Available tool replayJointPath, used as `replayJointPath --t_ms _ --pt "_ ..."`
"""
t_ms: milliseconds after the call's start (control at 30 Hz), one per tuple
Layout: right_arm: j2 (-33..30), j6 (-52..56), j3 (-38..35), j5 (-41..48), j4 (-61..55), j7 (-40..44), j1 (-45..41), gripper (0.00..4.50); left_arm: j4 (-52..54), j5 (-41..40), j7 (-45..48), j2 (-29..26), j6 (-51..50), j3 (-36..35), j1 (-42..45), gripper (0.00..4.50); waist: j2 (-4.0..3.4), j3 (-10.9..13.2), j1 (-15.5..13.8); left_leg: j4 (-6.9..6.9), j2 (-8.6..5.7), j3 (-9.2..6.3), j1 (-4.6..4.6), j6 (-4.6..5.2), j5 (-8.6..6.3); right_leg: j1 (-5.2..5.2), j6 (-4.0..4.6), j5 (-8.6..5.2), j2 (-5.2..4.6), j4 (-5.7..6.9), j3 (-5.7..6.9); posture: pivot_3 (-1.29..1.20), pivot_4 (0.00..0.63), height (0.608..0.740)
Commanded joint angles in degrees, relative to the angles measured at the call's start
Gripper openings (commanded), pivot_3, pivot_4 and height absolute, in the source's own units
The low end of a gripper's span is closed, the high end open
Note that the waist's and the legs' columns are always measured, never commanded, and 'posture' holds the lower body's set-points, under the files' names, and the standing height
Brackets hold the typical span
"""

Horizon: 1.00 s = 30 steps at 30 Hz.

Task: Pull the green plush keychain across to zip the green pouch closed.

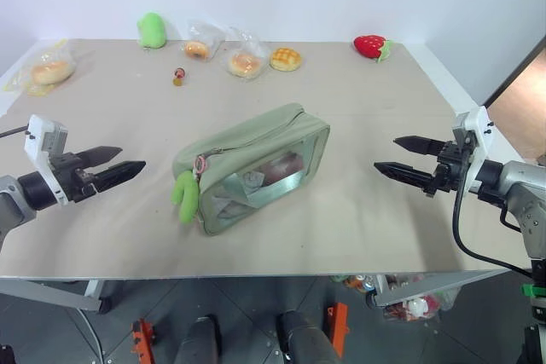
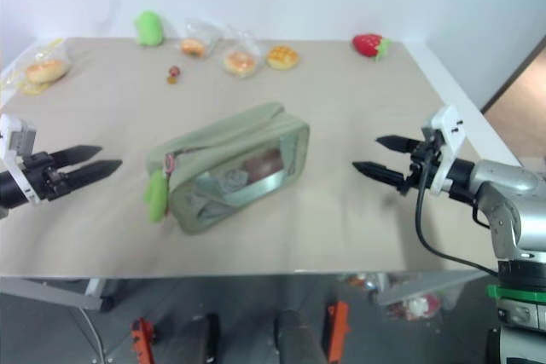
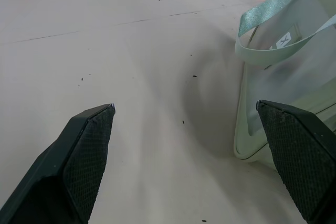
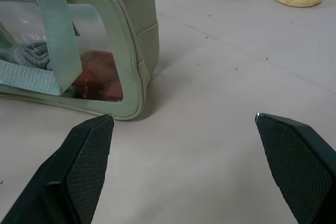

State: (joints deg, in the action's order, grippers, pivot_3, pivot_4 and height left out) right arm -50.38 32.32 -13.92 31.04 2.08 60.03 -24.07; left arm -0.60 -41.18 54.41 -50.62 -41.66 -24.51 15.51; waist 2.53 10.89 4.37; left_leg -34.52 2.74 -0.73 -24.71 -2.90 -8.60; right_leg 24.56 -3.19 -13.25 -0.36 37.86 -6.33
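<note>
A: Nearest the front edge of the worktop, what do you see?

B: The pale sage-green rectangular fabric pouch, lying slantwise near the middle of the front half. Its clear plastic window faces the front edge, and a green webbing strap handle crosses that window.

A: And the keychain?

B: The small bright lime-green fuzzy plush keychain hangs at the pouch's left end, curved like a hook, on a pinkish clasp at the zip line. It droops down against the pouch's end wall, touching the worktop.

A: Anything inside the pouch?

B: Through the window, a reddish-brown lump and some grey knitted-looking fabric, plus crumpled pale stuff I cannot identify.

A: The grippers?

B: The left gripper hovers over the left edge, jaws spread, pointing at the pouch, well apart from it and holding nothing. The right gripper hovers toward the right edge, jaws likewise spread and empty, aimed at the pouch's right end.

A: Farther back?

B: A tiny red-and-yellow figure sits alone. Along the far edge: a green plush blob, two bread rolls in clear plastic bags, a bare golden criss-crossed bun, and a red plush strawberry near the far right corner. Another bagged roll lies at the far left corner.
</note>
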Motion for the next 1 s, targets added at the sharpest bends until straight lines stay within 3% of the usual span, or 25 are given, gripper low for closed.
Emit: replayJointPath --t_ms 33,400,600,800,1000 --pt "-1.7 -1.4 -0.4 -0.4 -1.6 0.8 -2.4 4.47 1.8 -0.5 0.5 -0.9 0.3 -0.3 1.5 4.50 0.00 0.0 0.0 0.00 0.00 0.00 0.00 0.00 0.00 0.00 0.00 0.00 0.00 0.00 0.00 0.00 0.150 0.740" --pt "-1.2 -5.0 7.4 -1.9 1.2 9.4 -21.1 4.47 2.3 -5.3 5.0 -0.8 -1.0 4.7 20.4 4.50 -0.02 0.0 0.1 -0.11 0.00 0.04 -0.13 0.01 0.02 0.13 -0.04 0.10 0.01 0.02 0.00 0.00 0.150 0.740" --pt "1.8 -7.6 17.7 -3.7 0.5 20.6 -31.7 4.47 3.8 -6.1 10.8 -1.7 -2.7 9.9 27.2 4.50 -0.04 0.0 0.1 0.01 0.03 -0.03 -0.39 0.01 0.01 0.53 -0.41 0.22 0.11 0.23 0.02 0.00 0.150 0.740" --pt "7.0 -11.2 26.7 -7.7 3.4 29.4 -38.5 4.47 6.1 -8.2 13.0 -0.9 -5.0 11.8 31.5 4.50 -0.05 0.0 0.1 -0.01 0.04 -0.09 -0.46 0.01 0.01 0.59 -0.41 0.21 0.14 0.29 0.05 0.00 0.150 0.740" --pt "12.2 -16.1 30.9 -11.4 10.1 32.1 -41.9 4.47 8.5 -9.2 13.3 -0.7 -5.6 12.2 30.9 4.50 -0.05 0.0 0.1 -0.11 0.04 -0.12 -0.48 0.00 0.02 0.56 -0.40 0.22 0.13 0.32 0.09 0.00 0.150 0.740"
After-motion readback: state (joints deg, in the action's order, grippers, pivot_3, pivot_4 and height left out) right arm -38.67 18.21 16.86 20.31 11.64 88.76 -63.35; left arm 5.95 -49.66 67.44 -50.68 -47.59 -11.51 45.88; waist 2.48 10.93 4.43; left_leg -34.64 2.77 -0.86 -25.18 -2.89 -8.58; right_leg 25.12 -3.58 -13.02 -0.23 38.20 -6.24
